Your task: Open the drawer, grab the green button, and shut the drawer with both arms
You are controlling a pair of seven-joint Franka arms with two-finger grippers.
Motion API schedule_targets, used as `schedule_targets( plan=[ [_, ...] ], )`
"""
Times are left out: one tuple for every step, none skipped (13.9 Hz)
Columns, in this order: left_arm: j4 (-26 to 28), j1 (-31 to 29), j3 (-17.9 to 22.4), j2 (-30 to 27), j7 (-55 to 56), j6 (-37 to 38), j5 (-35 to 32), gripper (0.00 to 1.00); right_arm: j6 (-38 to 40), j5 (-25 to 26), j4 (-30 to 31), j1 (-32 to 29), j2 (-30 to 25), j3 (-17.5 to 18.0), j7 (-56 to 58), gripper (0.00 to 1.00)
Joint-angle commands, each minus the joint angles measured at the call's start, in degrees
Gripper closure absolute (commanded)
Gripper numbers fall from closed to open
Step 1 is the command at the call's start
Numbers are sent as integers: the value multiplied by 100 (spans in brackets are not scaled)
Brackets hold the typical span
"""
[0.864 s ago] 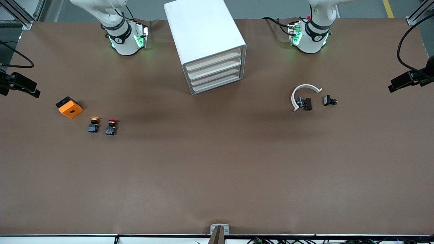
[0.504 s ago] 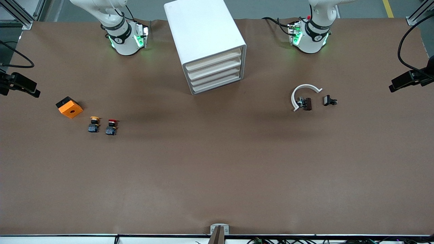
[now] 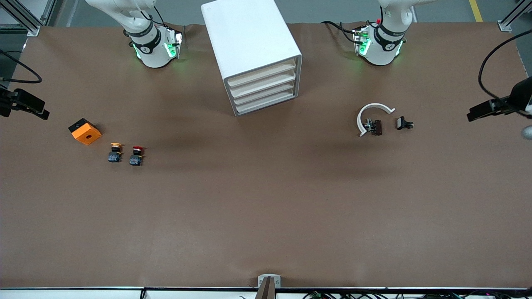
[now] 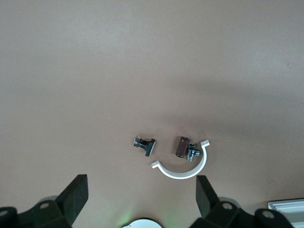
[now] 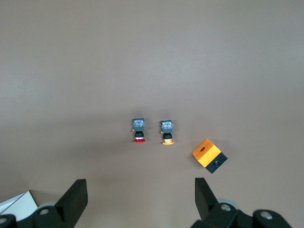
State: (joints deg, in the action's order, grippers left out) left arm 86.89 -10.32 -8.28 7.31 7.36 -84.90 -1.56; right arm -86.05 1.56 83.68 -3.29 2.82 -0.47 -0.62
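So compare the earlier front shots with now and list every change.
Only the left gripper moved, swinging inward over the table edge at the left arm's end. It has hold of nothing, fingers apart. The right gripper, cabinet with all drawers shut, both buttons and the white clamp stayed put.

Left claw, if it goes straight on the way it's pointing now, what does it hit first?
Probably bare table. The left claw is open, pointing down. The small black clip and white curved bracket lie close to that line, but depth is unclear.
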Motion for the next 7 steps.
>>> schedule_targets(
  plan=[
    [-470, 30, -24, 708, 28, -35, 435, 0, 45, 2, -142, -58, 70, 38, 62, 0],
    [-620, 47, -68, 963, 133, -88, 489, 0, 45, 11, -142, -67, 70, 38, 62, 0],
    [-725, 126, -77, 1192, 351, -132, 551, 0, 45, 19, -142, -84, 70, 38, 62, 0],
    [-744, 205, -77, 1316, 597, -176, 647, 0, 53, 28, -142, -67, 70, 38, 62, 0],
    [-744, 258, -77, 1387, 791, -272, 726, 0, 53, 20, -142, -76, 70, 38, 62, 0],
    [-744, 293, -77, 1483, 915, -342, 788, 0, 45, 11, -142, -84, 70, 38, 62, 0],
    [-735, 311, -77, 1580, 1020, -413, 919, 0, 45, 2, -142, -84, 70, 38, 62, 0]
  ],
)
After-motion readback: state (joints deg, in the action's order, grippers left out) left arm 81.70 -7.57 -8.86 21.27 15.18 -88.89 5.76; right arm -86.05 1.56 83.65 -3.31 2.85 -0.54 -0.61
